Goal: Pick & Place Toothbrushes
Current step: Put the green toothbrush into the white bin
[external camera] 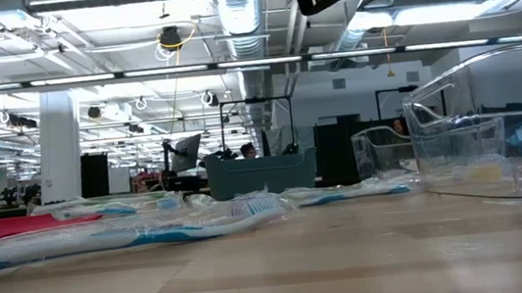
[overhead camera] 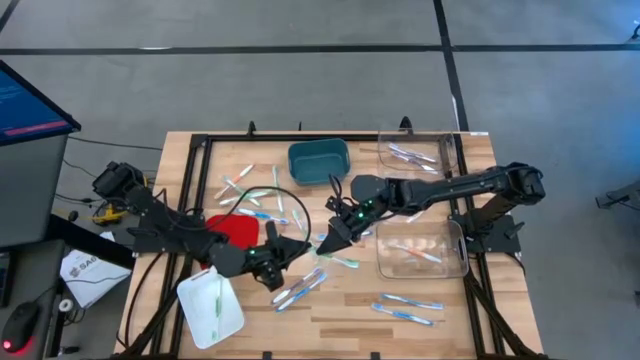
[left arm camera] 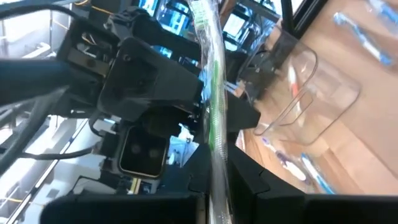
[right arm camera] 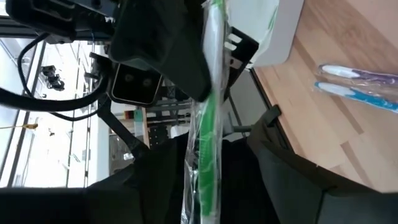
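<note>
A green toothbrush (left arm camera: 214,106) in a clear wrapper hangs in the air over the middle of the table, between my two grippers. My left gripper (overhead camera: 296,247) comes from the table's left and is shut on it. My right gripper (overhead camera: 328,240) faces it from the right and stands open, its two fingers on either side of the toothbrush (right arm camera: 208,137) without touching it. Many more toothbrushes (overhead camera: 250,190) in blue, green and pink lie flat on the wooden table. My left gripper pinches the wrapped green toothbrush near one end (left arm camera: 217,177) between its two fingers. The fingers point level from the table's left, and the toothbrush runs on straight ahead of them. It is lifted clear of the table, its free end reaching in between the right gripper's fingers.
A teal bin (overhead camera: 318,160) stands at the far middle, and a clear box (overhead camera: 415,150) stands at the far right. A second clear box (overhead camera: 452,262) holds an orange-and-white toothbrush. A white tray (overhead camera: 232,318) with a green one lies near left, and a red tray (overhead camera: 235,228) lies beside my left arm.
</note>
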`<state>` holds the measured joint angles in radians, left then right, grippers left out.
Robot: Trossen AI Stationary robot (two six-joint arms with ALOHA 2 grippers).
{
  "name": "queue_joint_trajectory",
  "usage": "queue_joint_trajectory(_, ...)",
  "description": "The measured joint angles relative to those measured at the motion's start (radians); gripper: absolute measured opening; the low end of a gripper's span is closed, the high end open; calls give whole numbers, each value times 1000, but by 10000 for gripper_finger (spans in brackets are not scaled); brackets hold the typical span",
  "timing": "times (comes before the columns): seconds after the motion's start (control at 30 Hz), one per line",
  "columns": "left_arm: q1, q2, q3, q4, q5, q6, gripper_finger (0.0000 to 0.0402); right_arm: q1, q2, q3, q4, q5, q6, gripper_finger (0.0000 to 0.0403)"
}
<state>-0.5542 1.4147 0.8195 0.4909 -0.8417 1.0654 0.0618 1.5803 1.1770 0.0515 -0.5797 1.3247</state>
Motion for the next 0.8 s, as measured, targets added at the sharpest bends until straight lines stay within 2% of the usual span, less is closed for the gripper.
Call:
queue_joint_trajectory(0.2, 7, 0, -1, -1, 0, -7, 15, -1, 0, 0, -4, 0, -12, 186)
queue_joint_trajectory(0.67, 7, 1, -3, -6, 26, -40, 17, -1, -1, 0, -18, 1, -105, 19)
queue_joint_trajectory(0.8, 7, 1, -4, -7, 6, -77, 40, -1, -1, 0, -23, 27, -138, 20)
